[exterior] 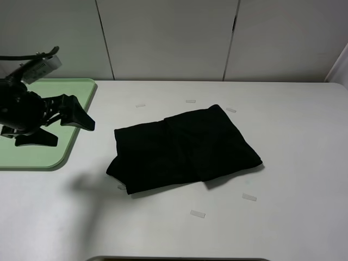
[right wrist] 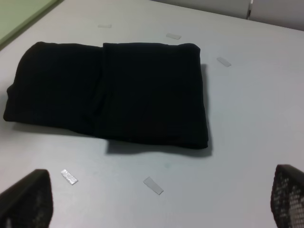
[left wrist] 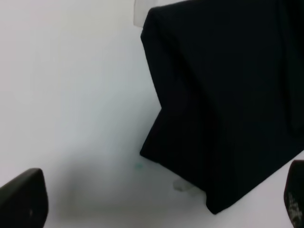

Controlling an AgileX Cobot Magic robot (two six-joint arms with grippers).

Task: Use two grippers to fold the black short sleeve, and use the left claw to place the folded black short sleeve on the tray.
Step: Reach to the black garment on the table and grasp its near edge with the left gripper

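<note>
- Left claw: its fingers are spread wide and grip nothing. In the high view it sits over the right edge of the tray, left of the garment and apart from it.
- Right gripper: its fingers are likewise spread wide and empty, with the garment lying beyond them, untouched.
- Black short sleeve: folded into a rough rectangle, one layer overlapping another, lying flat at the middle of the white table. It is right of the tray and not touching it.
- Tray: pale green, at the far-left of the table.
- Tape strips: small clear pieces scattered on the table around the garment.
</note>
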